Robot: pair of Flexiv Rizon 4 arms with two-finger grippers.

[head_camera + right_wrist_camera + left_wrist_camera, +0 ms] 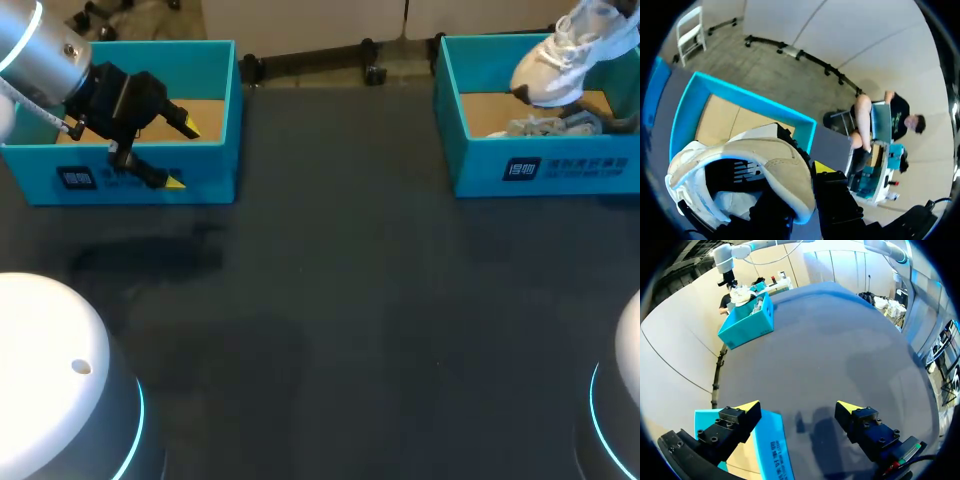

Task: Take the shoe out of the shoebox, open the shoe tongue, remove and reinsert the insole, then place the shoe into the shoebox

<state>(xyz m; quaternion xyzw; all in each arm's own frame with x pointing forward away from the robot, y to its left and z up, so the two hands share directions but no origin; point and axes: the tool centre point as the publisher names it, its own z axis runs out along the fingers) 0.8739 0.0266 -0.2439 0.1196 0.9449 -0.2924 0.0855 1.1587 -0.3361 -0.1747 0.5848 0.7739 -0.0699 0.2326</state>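
Observation:
A white shoe (553, 62) hangs toe-down above the right teal shoebox (545, 170). In the right wrist view, my right gripper (802, 162) is shut on the heel collar of this shoe (747, 155), with the open shoebox (747, 97) under it. That gripper itself is out of the head view. My left gripper (182, 152) is open and straddles the front wall of the left teal box (215, 110). In the left wrist view, the left gripper (799, 407) has that box wall (767, 440) beside one of its fingers, and the far shoebox (747, 325) with the shoe (742, 294) lies ahead.
A second pale shoe (548, 126) lies inside the right shoebox. The left box shows only its brown cardboard floor (205, 108). Dark tabletop (340, 300) stretches between and in front of the two boxes.

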